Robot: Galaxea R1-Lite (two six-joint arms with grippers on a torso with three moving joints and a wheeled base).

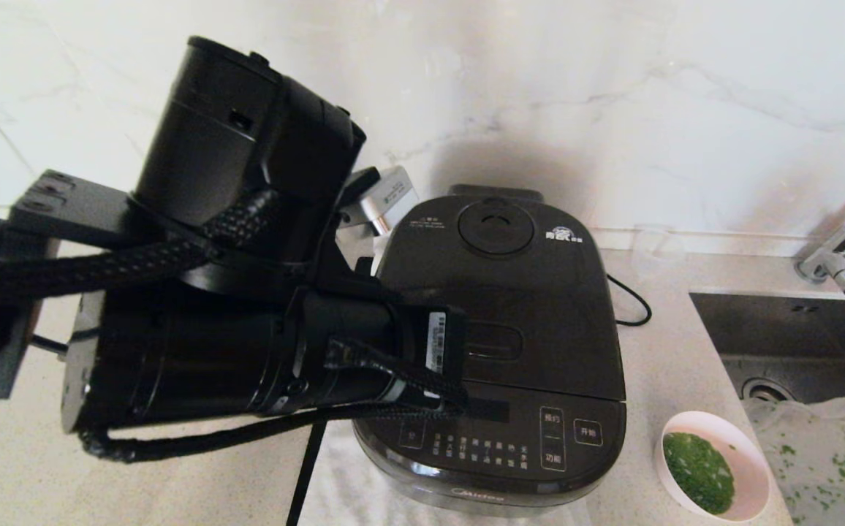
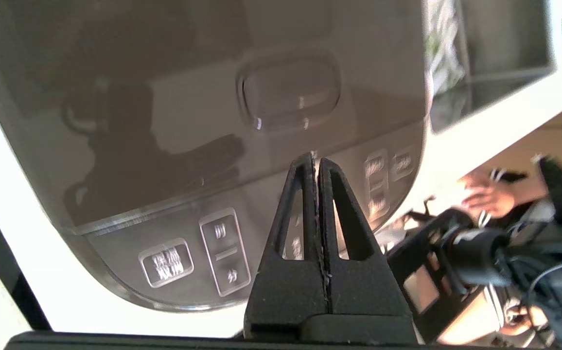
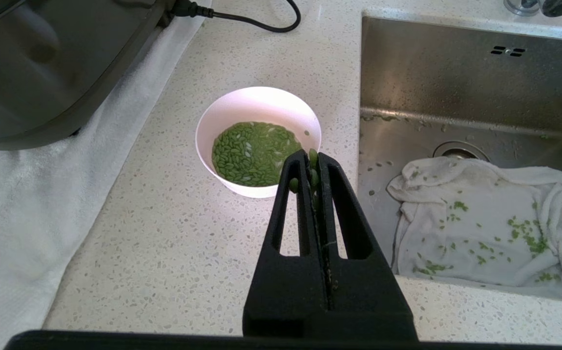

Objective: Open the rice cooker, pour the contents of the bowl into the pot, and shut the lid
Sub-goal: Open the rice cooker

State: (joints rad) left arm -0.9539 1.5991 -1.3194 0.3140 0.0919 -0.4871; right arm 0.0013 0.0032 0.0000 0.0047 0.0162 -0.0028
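Observation:
The black rice cooker [image 1: 532, 307] stands mid-counter with its lid [image 2: 164, 87] down, so the pot is hidden. My left arm reaches over the lid. The left gripper [image 2: 314, 158] is shut and empty, its tips over the lid's front edge, just short of the oval release button [image 2: 288, 92]. The pale pink bowl [image 1: 748, 460] sits on the counter to the cooker's right, beside the sink, holding green bits [image 1: 699, 471]. My right gripper [image 3: 313, 155] hovers shut near the bowl [image 3: 256, 99], on its sink side, with a few green bits [image 3: 254, 153] stuck between its fingertips.
A steel sink [image 1: 781, 329] lies at the right with a white cloth [image 3: 485, 223] speckled green inside and a faucet [image 1: 843, 256] behind. A white towel [image 3: 18, 218] lies under the cooker. Its black power cord [image 1: 631, 303] trails on the counter behind.

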